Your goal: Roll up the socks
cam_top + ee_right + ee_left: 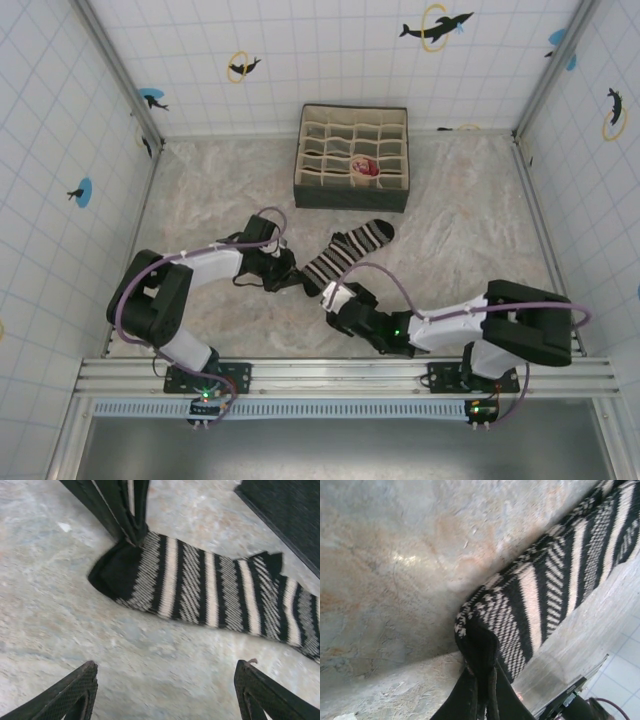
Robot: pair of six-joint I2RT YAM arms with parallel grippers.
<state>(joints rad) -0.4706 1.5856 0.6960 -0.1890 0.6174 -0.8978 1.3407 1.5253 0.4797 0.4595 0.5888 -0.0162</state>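
The striped sock (347, 254) lies flat on the bench (200, 200), slanting from near left to far right, its far end close to the box (350, 196); its dark end is the near-left tip. The left fingers (466, 700) are clenched on that tip, bunching the black fabric into a small fold; this looks like the start of the roll, since a pinched end gives something to wind the rest around. The right fingers (75, 690) stand apart over bare bench just near of the sock's middle, grasping nothing; held wide and low like that, they seem placed to come down across the stripes and keep the sock from sliding while the tip is turned. The other sock (365, 168), a reddish bundle, sits in a cell on the near side of the box, probably stowed there already rolled; so the striped one seems to be what is left.
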